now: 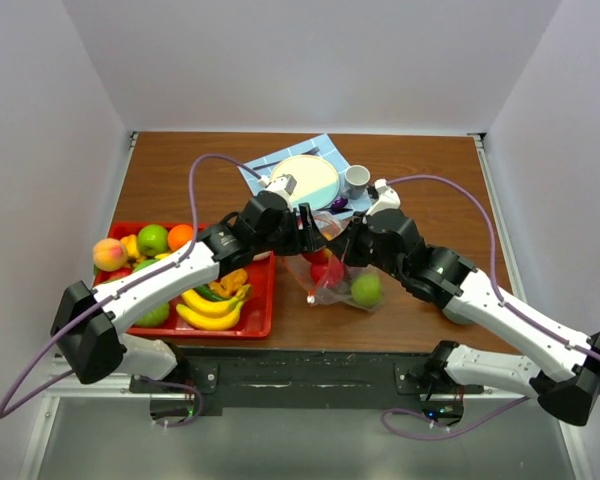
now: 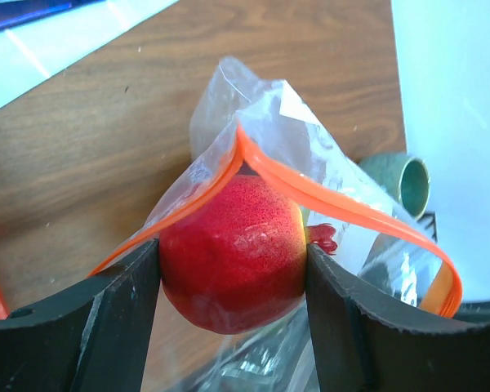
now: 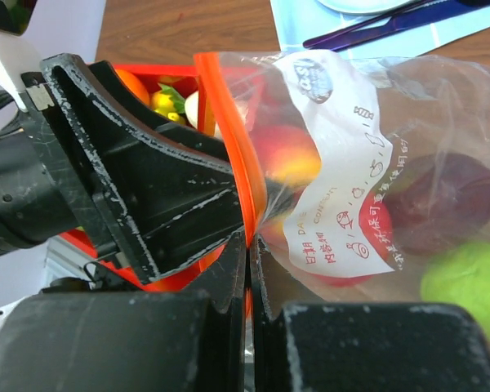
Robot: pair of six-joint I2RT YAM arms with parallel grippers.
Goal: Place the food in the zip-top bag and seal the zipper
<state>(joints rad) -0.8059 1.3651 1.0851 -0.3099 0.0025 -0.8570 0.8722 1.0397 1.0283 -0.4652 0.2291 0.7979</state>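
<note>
While the mouth of the zip-top bag (image 1: 330, 290) is held up by the right gripper (image 3: 249, 249), whose fingers are pressed together on the orange-red zipper (image 3: 229, 122) with no gap seen, a red pomegranate-like fruit (image 2: 229, 245) is gripped by the left gripper (image 2: 233, 261); its jaws are spread to the fruit's width and touch it on both sides. The fruit is seen right at the opening, between the two parted lips of the strip; the bag's inside lies straight ahead of the left fingers. A green apple (image 1: 366, 289) is already inside; the bag rests on the wooden table (image 1: 430, 180), just beside the red tray (image 1: 268, 300). Release into the mouth is judged the step in hand; the zipper is not yet closed.
</note>
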